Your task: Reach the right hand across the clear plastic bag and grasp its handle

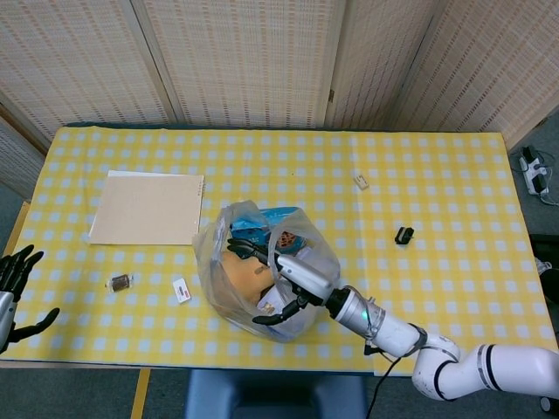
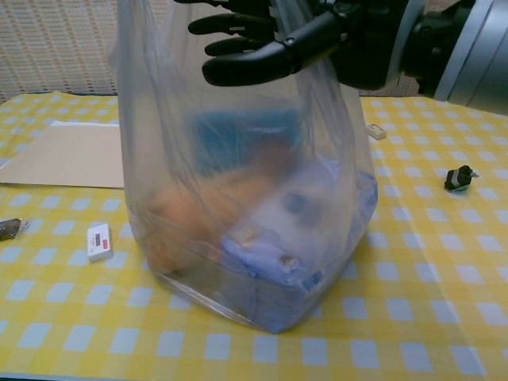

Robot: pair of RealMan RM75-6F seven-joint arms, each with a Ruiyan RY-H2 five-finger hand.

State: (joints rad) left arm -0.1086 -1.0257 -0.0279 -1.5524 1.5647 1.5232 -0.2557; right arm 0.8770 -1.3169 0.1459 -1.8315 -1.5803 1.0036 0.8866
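A clear plastic bag (image 1: 240,297) (image 2: 238,182) stands upright near the table's front edge, holding a blue package, an orange soft item and a white-blue pack. My right hand (image 1: 275,279) (image 2: 270,40) stretches over the bag's open top, fingers spread and pointing to the left, holding nothing. Its fingertips lie near the bag's far-left rim; the handles are hard to make out. My left hand (image 1: 16,284) hovers open at the table's front-left corner, far from the bag.
A beige board (image 1: 148,208) lies at the left. A small white tag (image 1: 181,290) (image 2: 98,240) and a dark small item (image 1: 119,282) sit left of the bag. A black clip (image 1: 403,235) (image 2: 459,177) and a white piece (image 1: 361,181) lie to the right.
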